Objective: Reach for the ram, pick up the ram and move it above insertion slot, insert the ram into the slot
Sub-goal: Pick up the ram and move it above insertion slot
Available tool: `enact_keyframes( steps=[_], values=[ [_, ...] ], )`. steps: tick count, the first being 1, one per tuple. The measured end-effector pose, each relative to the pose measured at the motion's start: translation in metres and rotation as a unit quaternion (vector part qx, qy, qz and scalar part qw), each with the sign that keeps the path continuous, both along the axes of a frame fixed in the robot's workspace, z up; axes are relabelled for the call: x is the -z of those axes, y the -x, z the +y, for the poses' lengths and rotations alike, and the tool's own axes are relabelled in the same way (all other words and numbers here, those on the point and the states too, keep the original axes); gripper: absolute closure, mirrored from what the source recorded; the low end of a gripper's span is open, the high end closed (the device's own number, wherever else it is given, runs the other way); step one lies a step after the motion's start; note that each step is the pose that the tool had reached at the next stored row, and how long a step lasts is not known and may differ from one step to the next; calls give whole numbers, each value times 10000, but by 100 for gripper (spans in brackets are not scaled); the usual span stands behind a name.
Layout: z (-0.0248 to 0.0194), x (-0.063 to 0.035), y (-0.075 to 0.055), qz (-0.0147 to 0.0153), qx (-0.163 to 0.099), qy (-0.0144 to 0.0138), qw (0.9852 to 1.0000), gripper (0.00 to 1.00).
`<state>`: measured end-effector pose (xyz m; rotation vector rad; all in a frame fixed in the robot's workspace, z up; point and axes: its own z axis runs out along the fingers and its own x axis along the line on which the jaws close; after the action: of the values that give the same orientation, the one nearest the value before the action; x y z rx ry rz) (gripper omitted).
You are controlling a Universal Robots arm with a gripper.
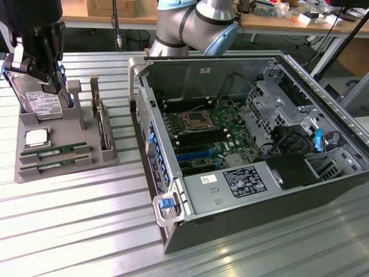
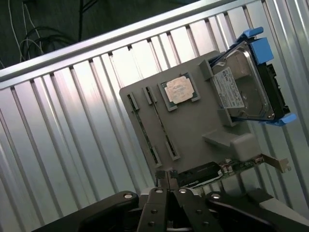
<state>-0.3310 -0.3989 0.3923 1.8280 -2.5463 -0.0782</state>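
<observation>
ram [image 1: 55, 149] [image 1: 60, 162] x2 | cpu [image 1: 36, 137] x1 | hdd [image 1: 43, 103] x1 | card [image 1: 102, 124] x1 | tray [image 1: 69, 168] x1 | case [image 1: 230, 231] x1 | arm [image 1: 196, 26] x1 | gripper [image 2: 166, 175] x1

table [image 1: 75, 231]: tray [image 1: 98, 157] at exterior view's left, case [image 1: 230, 225] at its right, apart | tray: drive [image 1: 43, 103] at back, chip [image 1: 36, 137] before it, ram [image 1: 55, 150] in front, card [image 1: 102, 124] upright on case side | case: board [image 1: 216, 141] inside, slots [image 1: 202, 137] flanking socket [image 1: 193, 121]

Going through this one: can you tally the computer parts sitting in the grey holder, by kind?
ram sticks: 2
processor chip: 1
hard drive: 1
expansion card: 1
Total: 5
</observation>
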Motion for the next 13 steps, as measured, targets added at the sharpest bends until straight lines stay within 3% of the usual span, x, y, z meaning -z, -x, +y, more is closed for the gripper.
enact_keyframes(
  steps=[4, 8, 11, 13],
  values=[
    [0, 0, 0, 0, -242, 0, 9997, 89],
    [0, 0, 0, 0, -564, 0, 9984, 89],
    [0, 0, 0, 0, -744, 0, 9972, 89],
    [0, 0, 0, 0, -962, 0, 9954, 89]
  ],
)
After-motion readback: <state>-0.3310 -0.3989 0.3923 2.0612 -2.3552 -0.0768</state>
